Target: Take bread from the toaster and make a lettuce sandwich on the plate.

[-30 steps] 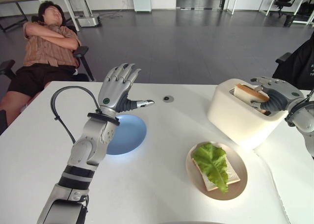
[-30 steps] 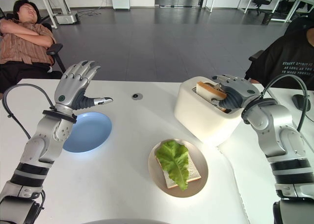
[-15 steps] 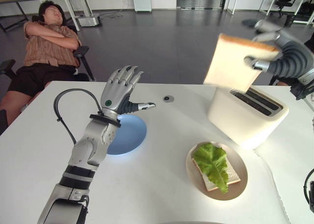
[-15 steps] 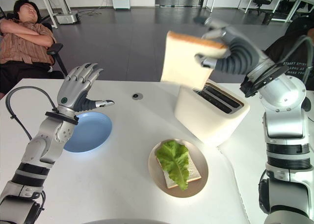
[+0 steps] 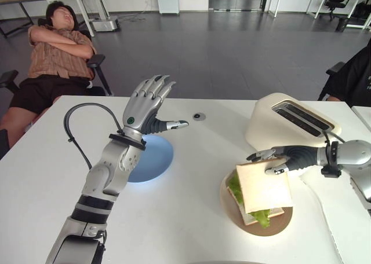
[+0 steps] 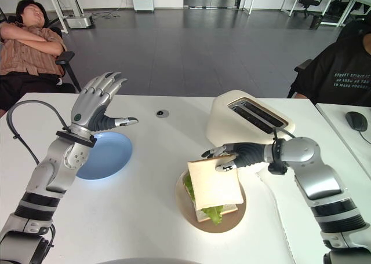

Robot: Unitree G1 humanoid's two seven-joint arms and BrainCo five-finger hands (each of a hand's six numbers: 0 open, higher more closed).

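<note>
Right hand (image 5: 284, 158) pinched bread slice (image 5: 264, 186) by its far edge, slice flat over lettuce (image 5: 233, 183) on plate (image 5: 231, 209), just near of toaster (image 5: 278, 128). Left hand (image 5: 145, 105) spread, empty, above blue plate (image 5: 152, 160) at worktop (image 5: 185, 217) left.

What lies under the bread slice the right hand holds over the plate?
Under the held slice, lettuce peeks out at its left and lower edges, over a lower slice whose corner shows, on the plate. Their middles are covered.
</note>
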